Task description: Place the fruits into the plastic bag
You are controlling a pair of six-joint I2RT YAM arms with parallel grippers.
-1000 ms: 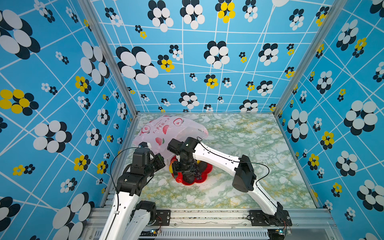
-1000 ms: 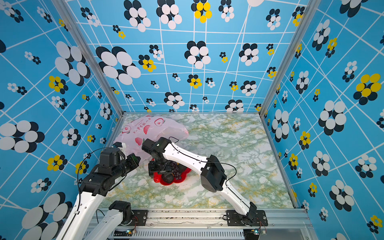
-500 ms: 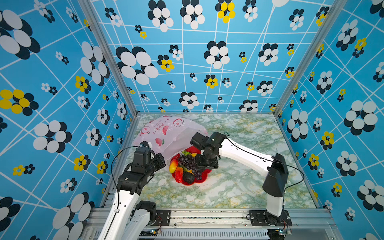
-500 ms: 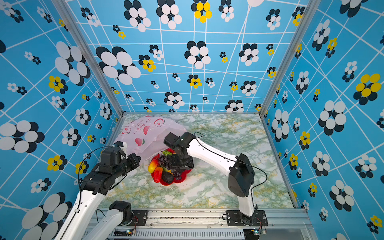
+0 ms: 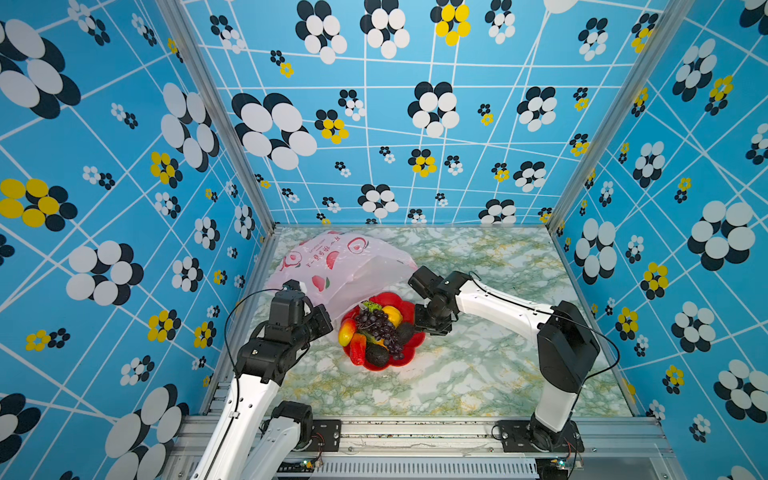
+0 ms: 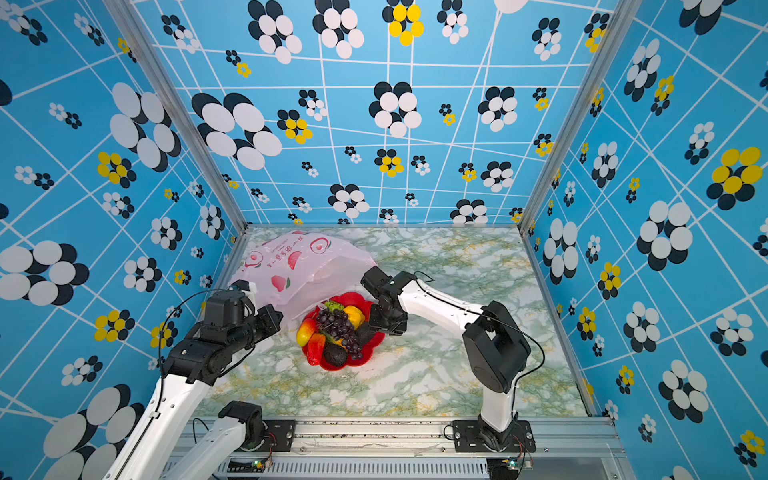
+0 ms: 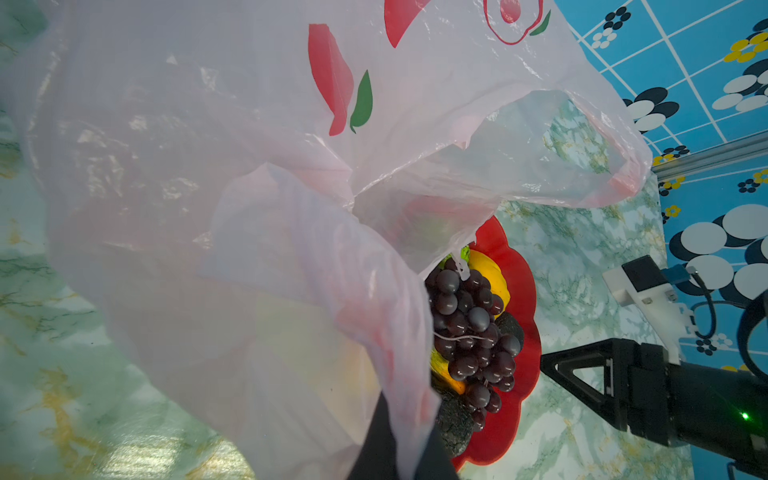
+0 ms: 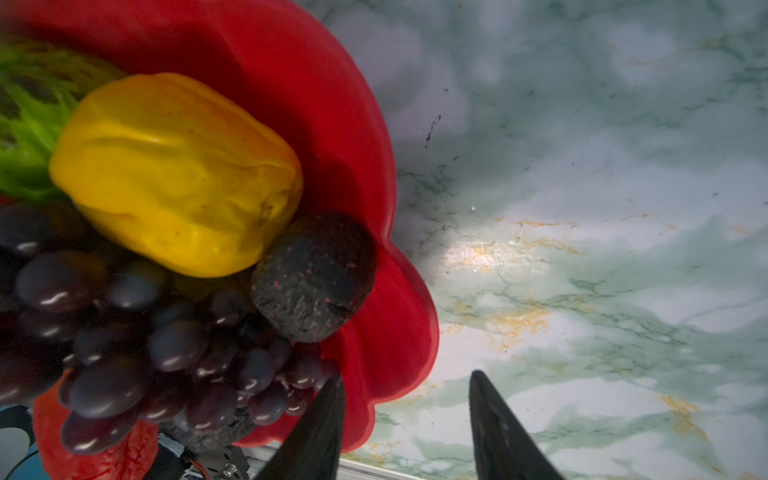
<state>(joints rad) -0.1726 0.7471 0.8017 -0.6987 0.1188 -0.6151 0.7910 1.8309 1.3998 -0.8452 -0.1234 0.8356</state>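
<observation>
Lot: small toy fruits [image 5: 378, 328], heaped in a red flower-shaped plastic dish [image 5: 409, 358], centre-left of the table; none bagged.
Left gripper [image 5: 324, 321] is clamped on the thin translucent pink plastic bag [image 5: 332, 266], which overhangs the dish's far-left edge. Right gripper [image 8: 407, 374] is parted and empty, astride the right rim (closing here risks seizing the dish and spilling the heap).

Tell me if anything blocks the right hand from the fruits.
Nothing visible does. The right hand is open, straddling the rim of the red dish; the avocado and grape bunch lie bare just inside that rim.
</observation>
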